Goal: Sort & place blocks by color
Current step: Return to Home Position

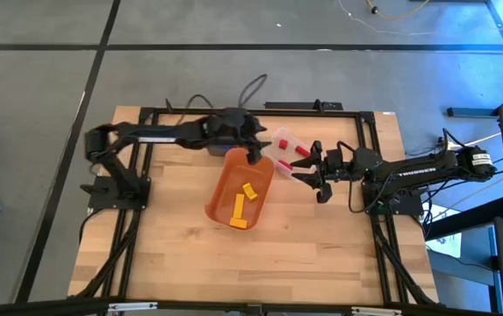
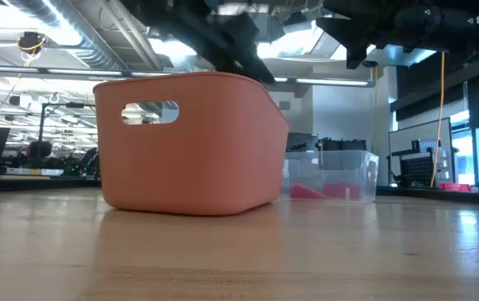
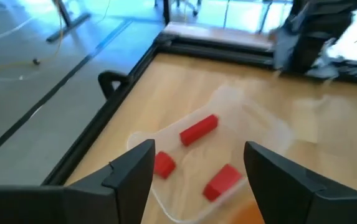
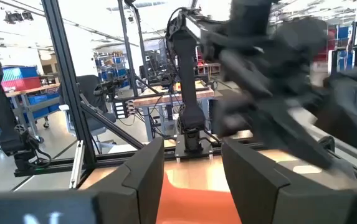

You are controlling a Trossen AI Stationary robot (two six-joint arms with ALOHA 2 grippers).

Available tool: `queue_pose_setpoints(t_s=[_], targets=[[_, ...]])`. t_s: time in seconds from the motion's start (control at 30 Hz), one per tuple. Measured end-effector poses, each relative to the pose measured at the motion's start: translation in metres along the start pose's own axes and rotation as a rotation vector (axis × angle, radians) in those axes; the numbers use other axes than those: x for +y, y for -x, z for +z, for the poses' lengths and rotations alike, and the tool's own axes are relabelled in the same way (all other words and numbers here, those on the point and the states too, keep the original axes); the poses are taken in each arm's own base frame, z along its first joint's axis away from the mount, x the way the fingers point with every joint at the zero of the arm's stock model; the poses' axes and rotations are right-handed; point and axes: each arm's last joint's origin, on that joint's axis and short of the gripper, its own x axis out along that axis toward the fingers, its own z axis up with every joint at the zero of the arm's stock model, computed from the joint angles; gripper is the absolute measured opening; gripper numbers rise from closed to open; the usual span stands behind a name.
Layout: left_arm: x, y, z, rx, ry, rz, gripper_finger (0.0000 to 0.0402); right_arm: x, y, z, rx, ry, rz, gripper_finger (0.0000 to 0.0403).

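Three red blocks (image 3: pixel 198 129) lie in a clear bin (image 1: pixel 288 151) right of the table's middle, toward the far edge. Yellow blocks (image 1: pixel 244 204) lie inside the orange tub (image 1: pixel 238 189) at the table's middle. No blue block shows. My left gripper (image 1: pixel 255 149) hangs over the tub's far rim beside the clear bin. In the left wrist view it (image 3: pixel 197 155) is open and empty, with the red blocks past its fingers. My right gripper (image 1: pixel 319 175) hovers just right of the clear bin. It is open and empty in its wrist view (image 4: pixel 192 162).
A black frame (image 1: pixel 146 114) runs around the tabletop. The near half of the wooden table (image 1: pixel 251 263) lies in front of the tub. In the low view the tub (image 2: pixel 193 142) stands left of the clear bin (image 2: pixel 331 176). Something dark lies under my left arm (image 1: pixel 211 145).
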Motion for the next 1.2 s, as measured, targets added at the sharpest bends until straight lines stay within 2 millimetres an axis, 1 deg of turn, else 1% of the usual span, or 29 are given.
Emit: queue_pose_setpoints(t_s=[0.1, 0.17, 0.33, 0.47, 0.67, 0.77, 0.87, 0.93, 1.2], targets=[[-0.01, 0.033, 0.002, -0.06, 0.001, -0.034, 0.0232, 0.0, 0.0, 0.0, 0.0, 0.0, 0.0, 0.0163], [-0.018, 0.052, -0.004, -0.123, 0.005, -0.063, 0.0232, 0.0, 0.0, 0.0, 0.0, 0.0, 0.0, 0.0163], [-0.032, 0.099, -0.043, -0.271, 0.005, -0.136, 0.0231, 0.0, 0.0, 0.0, -0.001, 0.001, 0.0, 0.0163], [-0.03, 0.131, -0.07, -0.348, -0.023, -0.184, 0.0231, 0.0, 0.0, 0.0, -0.002, 0.001, 0.0, 0.0163], [-0.019, 0.173, -0.083, -0.466, 0.022, -0.214, 0.0231, 0.0, 0.0, 0.0, -0.002, 0.003, 0.0, 0.0163], [-0.018, 0.184, -0.089, -0.501, 0.045, -0.232, 0.0231, 0.0, 0.0, 0.0, -0.002, 0.003, 0.0, 0.0163], [-0.018, 0.189, -0.096, -0.501, 0.061, -0.241, 0.0231, 0.0, 0.0, 0.0, -0.003, 0.003, 0.0, 0.0163], [-0.018, 0.192, -0.096, -0.515, 0.066, -0.241, 0.0231, 0.0, 0.0, 0.0, -0.003, 0.003, 0.0, 0.0163], [-0.017, 0.193, -0.096, -0.522, 0.072, -0.23, 0.0231, 0.0, 0.0, 0.0, -0.004, 0.003, -0.001, 0.0163]])
